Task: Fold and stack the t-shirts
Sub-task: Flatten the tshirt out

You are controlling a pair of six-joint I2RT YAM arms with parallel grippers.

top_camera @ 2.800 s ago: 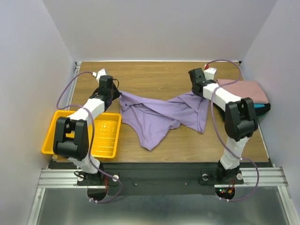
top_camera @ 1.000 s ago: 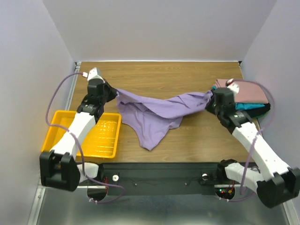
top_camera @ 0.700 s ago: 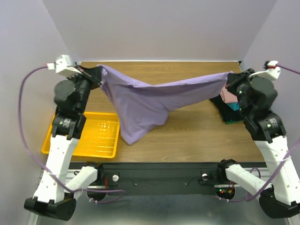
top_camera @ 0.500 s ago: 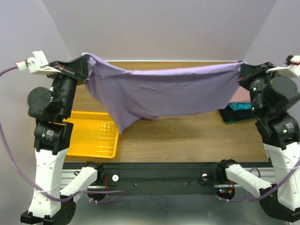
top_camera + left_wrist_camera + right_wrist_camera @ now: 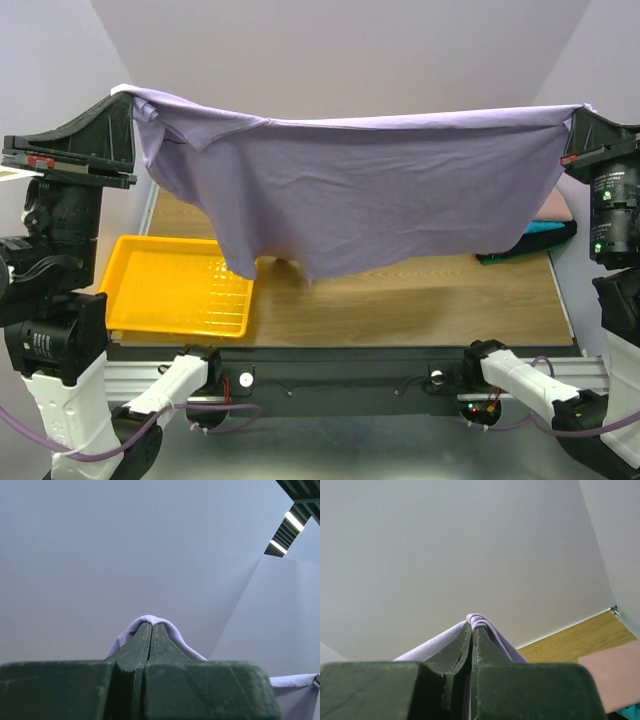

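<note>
The lavender-purple t-shirt (image 5: 360,190) hangs spread wide, high above the table, stretched between both arms. My left gripper (image 5: 122,92) is shut on its upper left edge; in the left wrist view the cloth (image 5: 172,637) wraps over the closed tips of that gripper (image 5: 151,625). My right gripper (image 5: 578,110) is shut on the upper right edge, and the right wrist view shows bunched cloth (image 5: 479,618) pinched at its tips (image 5: 472,626). The shirt's lowest point dangles just over the table. Folded pink (image 5: 556,206), teal (image 5: 540,228) and black (image 5: 500,256) shirts lie stacked at the right, partly hidden.
A yellow plastic tray (image 5: 170,288) sits at the table's (image 5: 420,300) left front. The hanging shirt hides most of the back of the table. Grey walls close in on three sides.
Both arms have risen and spread apart, lifting the lavender shirt from a crumpled heap on the table into a wide hanging sheet. The left grip held throughout; the right gripper has closed on the shirt.
</note>
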